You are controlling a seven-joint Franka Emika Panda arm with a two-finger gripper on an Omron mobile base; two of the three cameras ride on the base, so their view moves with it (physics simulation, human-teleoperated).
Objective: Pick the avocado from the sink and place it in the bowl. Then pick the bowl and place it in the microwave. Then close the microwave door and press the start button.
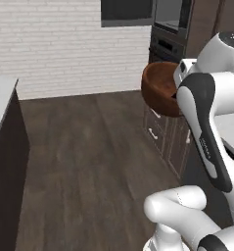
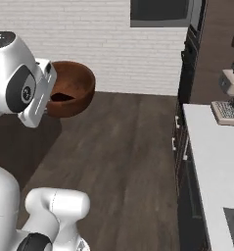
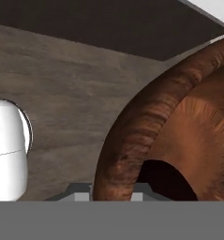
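Bowl (image 1: 160,88) up in the air over the floor, gripper (image 3: 114,194) pinching its rim, avocado (image 3: 165,180) dark in the bottom, and it looks rigid, light, gripped off-centre, so likely to tip toward the microwave (image 1: 170,17).

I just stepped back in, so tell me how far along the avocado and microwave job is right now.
Done: a dark shape, likely the avocado, lies in the bowl. In hand: the bowl is off the counter, carried above the wood floor, the gripper closed on its rim. Left: setting it inside the microwave, shutting the door and pressing start.
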